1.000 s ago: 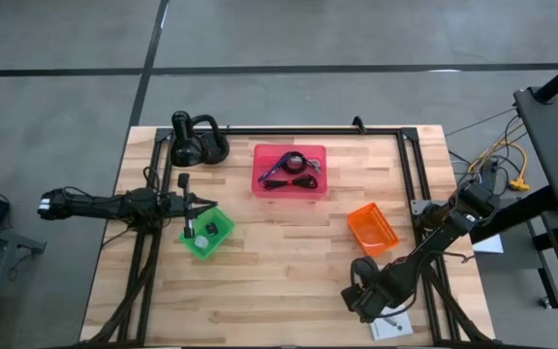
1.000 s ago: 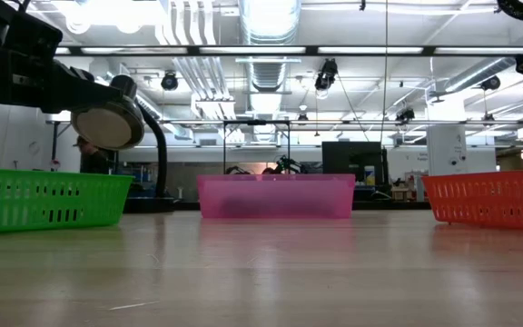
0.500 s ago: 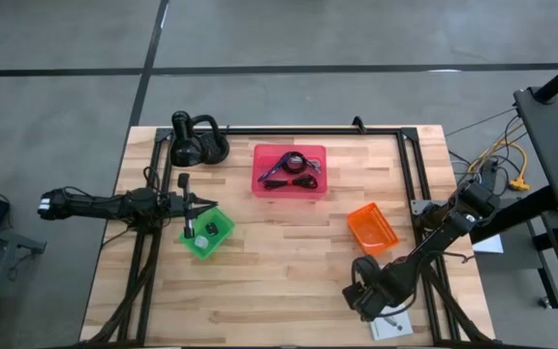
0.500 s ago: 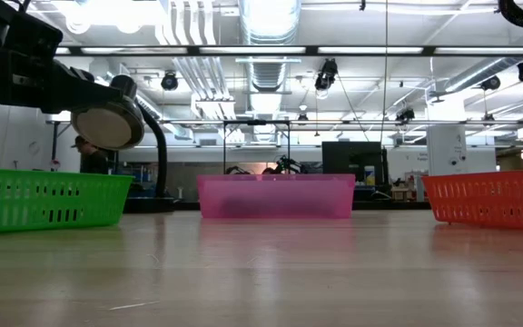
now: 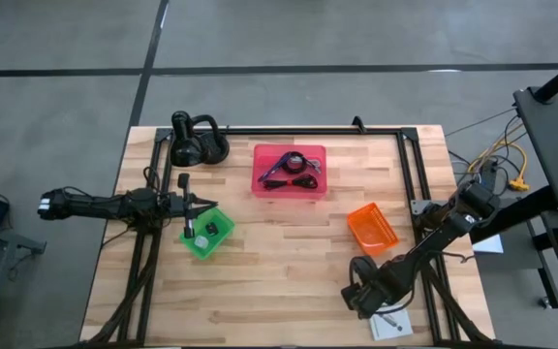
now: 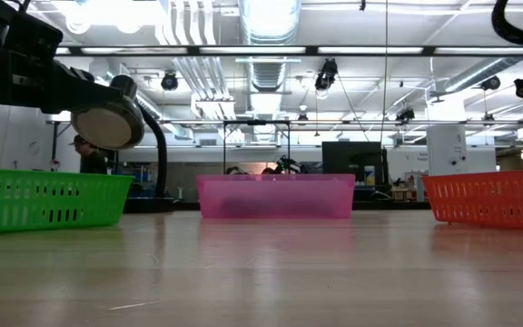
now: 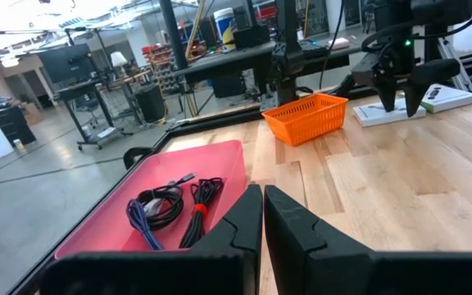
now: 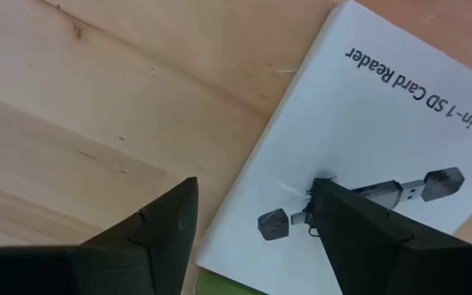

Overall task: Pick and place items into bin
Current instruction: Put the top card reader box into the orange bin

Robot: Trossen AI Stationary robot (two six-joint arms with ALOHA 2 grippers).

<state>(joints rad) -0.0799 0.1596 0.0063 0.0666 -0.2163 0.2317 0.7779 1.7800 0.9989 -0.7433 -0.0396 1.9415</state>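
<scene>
Barely anything's changed: my right fingers (image 8: 248, 238) still hover half-spread over the flat white packet (image 8: 359, 164) at the surface's (image 5: 289, 262) 5 o'clock corner, so that pick's still pending. Left fingers (image 7: 262, 215) pinched together, empty, beside the green bin (image 5: 207, 233).

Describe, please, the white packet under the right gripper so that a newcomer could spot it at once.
Start at the orange basket on the wooden table. Nearer the front edge, under the open right gripper, lies the flat white packet. It alone is printed with "SD Card Reader" and a small picture of the device.
</scene>
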